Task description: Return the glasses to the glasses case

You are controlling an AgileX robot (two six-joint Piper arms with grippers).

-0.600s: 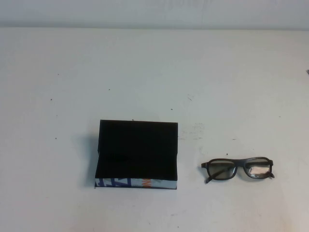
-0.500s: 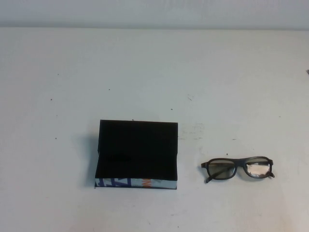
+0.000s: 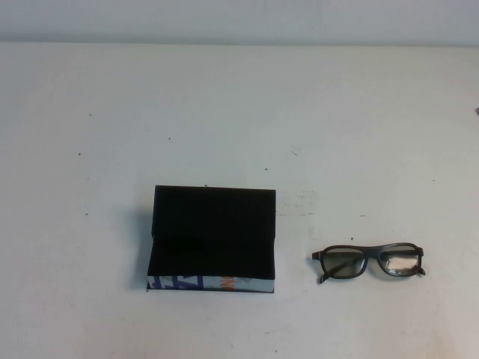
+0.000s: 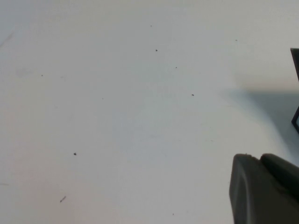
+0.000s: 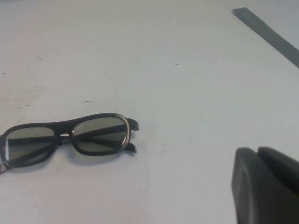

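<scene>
The glasses case [image 3: 212,238] sits open on the white table, left of centre; its black lid stands up at the back, its black inside holds nothing, and its front side is white with blue and orange print. The black thick-rimmed glasses [image 3: 368,261] lie on the table to the right of the case, apart from it. They also show in the right wrist view [image 5: 70,138], arms folded behind the lenses. My right gripper [image 5: 256,150] is shut and empty, off to the side of the glasses. My left gripper [image 4: 259,156] is shut and empty over bare table, with an edge of the case [image 4: 296,60] beside it.
The white table [image 3: 239,112] has small dark specks and faint scuffs. A grey strip [image 5: 268,32] crosses a far corner of the right wrist view. Neither arm shows in the high view.
</scene>
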